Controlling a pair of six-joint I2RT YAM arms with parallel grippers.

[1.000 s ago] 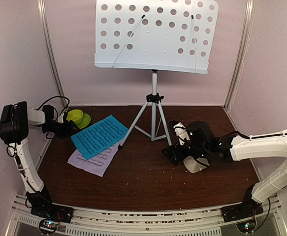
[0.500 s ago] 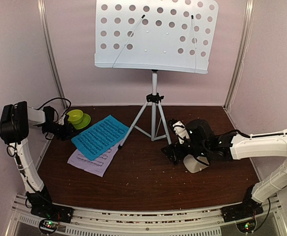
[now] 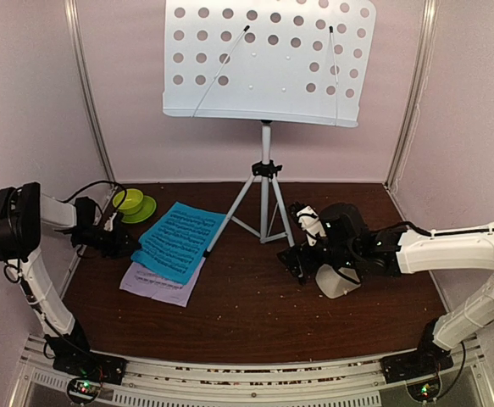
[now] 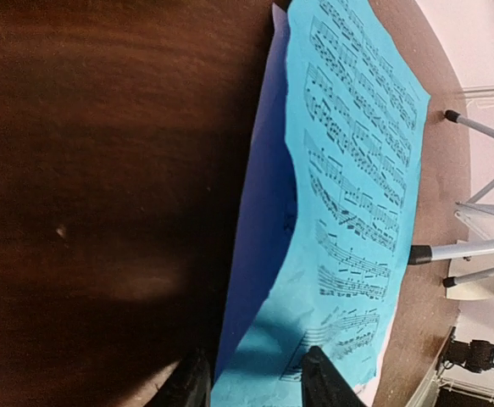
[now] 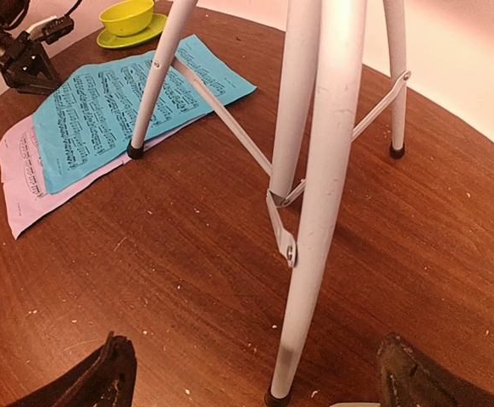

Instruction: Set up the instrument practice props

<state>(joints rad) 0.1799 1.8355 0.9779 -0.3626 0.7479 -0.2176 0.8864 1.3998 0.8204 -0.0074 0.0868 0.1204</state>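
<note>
The white perforated music stand (image 3: 263, 59) rises on its silver tripod (image 3: 266, 182) at the back. The cyan page (image 3: 179, 242) lies across the lilac page (image 3: 158, 284) on the table. My left gripper (image 3: 132, 246) is at the cyan page's left edge. In the left wrist view this gripper (image 4: 259, 386) is partly closed, with the cyan page (image 4: 357, 170) between its fingers. My right gripper (image 5: 263, 377) stands wide open around the foot of a tripod leg (image 5: 323, 195), touching nothing. A cream metronome (image 3: 338, 281) sits under the right wrist.
A lime-green bowl (image 3: 130, 200) on its saucer (image 3: 143, 209) stands at the back left, just behind the left arm. Pale walls and metal posts enclose the table on three sides. The other tripod legs (image 4: 475, 250) spread beside the pages.
The left gripper moved toward the front from beside the bowl to the cyan page's edge, its jaws narrowing. The cyan page shifted and turned a little. The right arm barely moved.
</note>
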